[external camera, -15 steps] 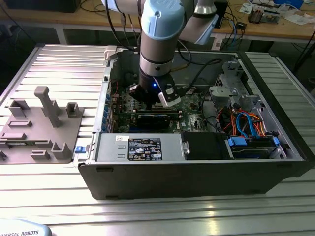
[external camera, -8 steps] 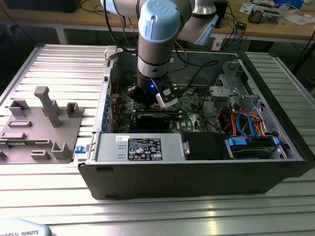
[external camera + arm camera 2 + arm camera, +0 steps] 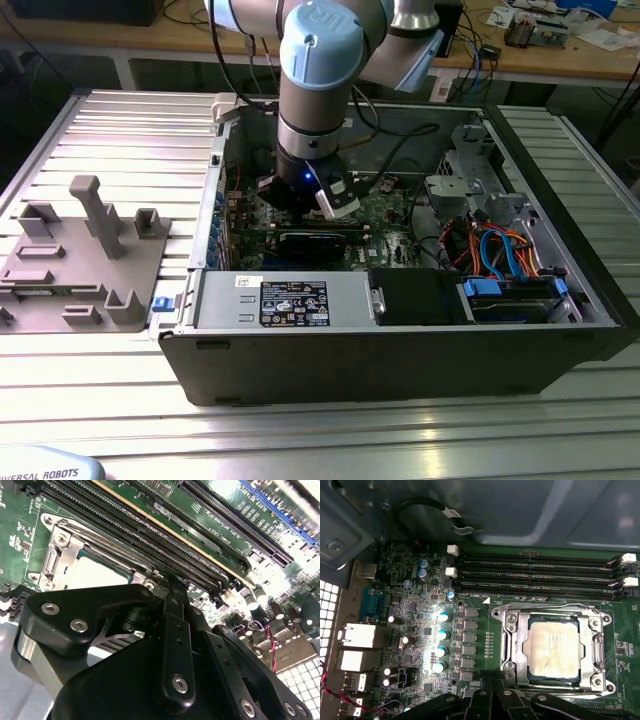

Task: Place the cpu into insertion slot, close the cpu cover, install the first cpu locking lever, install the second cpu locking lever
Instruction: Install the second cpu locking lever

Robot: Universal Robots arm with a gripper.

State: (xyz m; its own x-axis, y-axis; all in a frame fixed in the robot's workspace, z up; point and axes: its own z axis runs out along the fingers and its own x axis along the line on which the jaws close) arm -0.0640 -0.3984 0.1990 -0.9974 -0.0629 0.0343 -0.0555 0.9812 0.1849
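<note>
The cpu, a silvery-grey square, lies in the insertion slot in the middle of the green motherboard. The cpu cover, a silvery frame, lies flat around it, and the chip shows through its window. Thin wire levers run along the frame's edges. In the second wrist view the cpu and cover sit just beyond my black gripper. My gripper hovers low beside the socket and holds nothing that I can see. In the exterior view the gripper reaches down into the open computer case.
Long black memory slots run beside the socket. Capacitors and rear ports stand on the other side. A black cable loops on the case wall. A grey fixture sits at the exterior view's left, and drive cables at its right.
</note>
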